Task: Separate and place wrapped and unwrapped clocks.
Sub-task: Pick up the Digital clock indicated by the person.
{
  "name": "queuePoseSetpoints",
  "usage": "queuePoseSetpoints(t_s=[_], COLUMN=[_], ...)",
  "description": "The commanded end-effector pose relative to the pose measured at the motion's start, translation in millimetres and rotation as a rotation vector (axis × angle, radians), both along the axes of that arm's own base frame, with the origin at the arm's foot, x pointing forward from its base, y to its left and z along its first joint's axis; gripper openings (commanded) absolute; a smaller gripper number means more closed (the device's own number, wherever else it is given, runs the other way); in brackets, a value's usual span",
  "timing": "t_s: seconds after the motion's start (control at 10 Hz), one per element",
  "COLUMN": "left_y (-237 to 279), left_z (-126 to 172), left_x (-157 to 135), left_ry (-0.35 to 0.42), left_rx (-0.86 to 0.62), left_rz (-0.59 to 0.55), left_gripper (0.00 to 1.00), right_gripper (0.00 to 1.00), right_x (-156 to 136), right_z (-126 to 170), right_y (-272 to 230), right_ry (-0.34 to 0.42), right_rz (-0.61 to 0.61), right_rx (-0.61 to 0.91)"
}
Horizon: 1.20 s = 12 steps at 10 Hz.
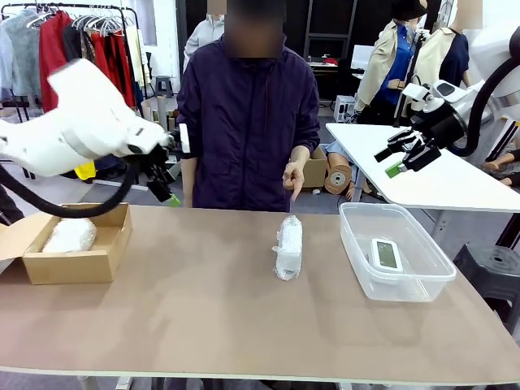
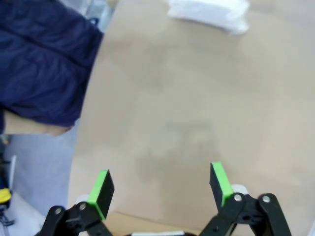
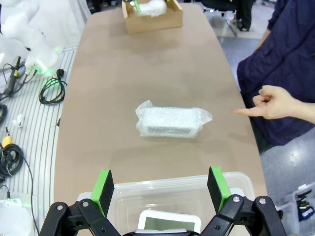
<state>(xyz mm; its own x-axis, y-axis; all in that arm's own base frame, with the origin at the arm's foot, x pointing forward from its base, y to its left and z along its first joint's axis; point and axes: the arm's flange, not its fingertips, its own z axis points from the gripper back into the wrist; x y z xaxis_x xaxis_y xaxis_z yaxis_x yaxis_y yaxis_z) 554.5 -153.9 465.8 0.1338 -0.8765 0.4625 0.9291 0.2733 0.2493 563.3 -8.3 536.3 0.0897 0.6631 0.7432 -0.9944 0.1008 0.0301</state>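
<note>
Tan table [image 1: 203,317], wrapped clock [image 1: 288,247] mid-table, bare clock [image 1: 385,254] in tub [image 1: 351,244]

One wrapped clock [image 1: 288,248], a lumpy bundle in whitish plastic, lies lengthwise in the middle of the bench [image 1: 203,325]. At its nine o'clock, a second wrapped bundle [image 1: 69,236] rests inside the cardboard box [image 1: 77,268]. At its three o'clock, the bare white clock [image 1: 386,254] lies screen-up in the clear tub [image 1: 406,286].

Right wrist view: the bare clock [image 3: 169,221] in the clear tub [image 3: 133,201] is cut off at the bottom edge. Left wrist view: a blurred wrapped bundle [image 2: 206,12] runs off the top.
</note>
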Motion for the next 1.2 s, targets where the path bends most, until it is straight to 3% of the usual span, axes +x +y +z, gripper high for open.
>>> queuePoseSetpoints(t_s=[0.0,0.1,0.2,0.3,0.6,0.7,0.9,1.1], left_y=[-6,-12,-15,-12,-17,-32,-65,-94], left_z=[-9,-8,-2,-20,-18,-22,-24,-23], left_x=[14,18,16,11,14,18,34,50], left_ry=[0.016,0.035,0.061,0.000,0.019,-0.018,0.011,-0.023], left_rx=[0.113,0.113,-0.002,0.087,0.077,0.131,0.232,0.288], left_rz=[0.070,0.049,0.014,0.044,0.041,0.119,0.224,0.376], left_gripper=[1.00,1.00,1.00,1.00,1.00,1.00,1.00,1.00], right_gripper=[1.00,1.00,1.00,1.00,1.00,1.00,1.00,1.00], right_x=[-4,-4,-4,-4,-4,-4,-4,-4], right_z=[-2,-2,-2,-2,-2,-2,-2,-2], right_y=[0,0,0,0,0,0,0,0], right_ry=[-0.022,-0.022,-0.022,-0.022,-0.022,-0.022,-0.022,-0.022], right_rz=[0.008,0.008,0.008,0.008,0.008,0.008,0.008,0.008], right_rx=[-0.020,-0.020,-0.020,-0.020,-0.020,-0.020,-0.020,-0.020])
